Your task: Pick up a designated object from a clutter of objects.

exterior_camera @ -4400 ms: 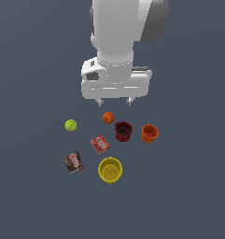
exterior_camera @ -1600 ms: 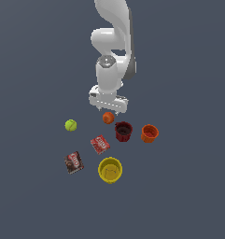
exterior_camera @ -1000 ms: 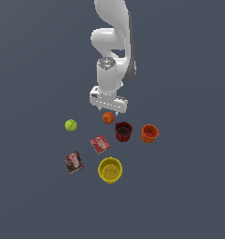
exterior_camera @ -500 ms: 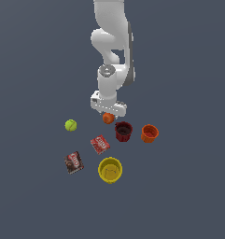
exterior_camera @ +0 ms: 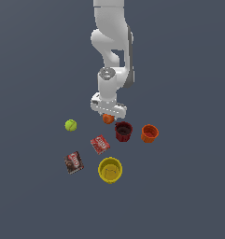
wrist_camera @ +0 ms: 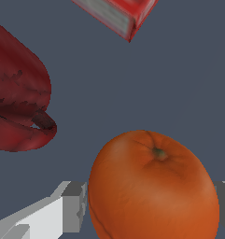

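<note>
The orange (wrist_camera: 153, 189), round, glossy, with a dark stem dimple, is sitting between the end effector's (wrist_camera: 151, 210) fingers (wrist_camera: 74, 205); whether they are gripping it is unclear.

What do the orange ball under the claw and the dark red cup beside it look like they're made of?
The orange ball looks like real fruit: matte, faintly dimpled peel with a greenish stem dimple. The dark red cup seems to be hard plastic, with a smooth wall, soft sheen and thin rim. Both are simulated renders, so this is only appearance.

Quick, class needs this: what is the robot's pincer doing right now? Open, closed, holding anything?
Pincer: open, fingers either side of the orange, not clearly clamped on it yet.
</note>
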Tool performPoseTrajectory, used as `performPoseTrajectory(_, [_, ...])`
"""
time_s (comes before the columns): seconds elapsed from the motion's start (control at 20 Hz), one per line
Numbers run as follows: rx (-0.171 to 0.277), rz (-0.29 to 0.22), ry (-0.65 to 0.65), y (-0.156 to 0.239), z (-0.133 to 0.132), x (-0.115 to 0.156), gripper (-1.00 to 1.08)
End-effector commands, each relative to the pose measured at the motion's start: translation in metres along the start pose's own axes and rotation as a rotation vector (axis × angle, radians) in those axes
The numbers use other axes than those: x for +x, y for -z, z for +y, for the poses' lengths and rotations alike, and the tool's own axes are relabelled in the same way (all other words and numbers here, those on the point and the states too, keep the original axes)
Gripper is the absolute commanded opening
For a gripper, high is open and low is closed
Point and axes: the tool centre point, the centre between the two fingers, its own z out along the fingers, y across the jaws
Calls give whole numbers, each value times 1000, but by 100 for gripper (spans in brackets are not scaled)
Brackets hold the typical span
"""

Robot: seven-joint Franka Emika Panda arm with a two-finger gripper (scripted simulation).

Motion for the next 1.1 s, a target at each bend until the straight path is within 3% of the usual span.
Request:
performPoseTrajectory(0.0, [0,-1,0,-1,0,0,-100])
performPoseTrajectory(0.6, [0,0,0,4,-3,1,-100])
performPoseTrajectory(1.05, [0,1,0,35,-23,4,-100])
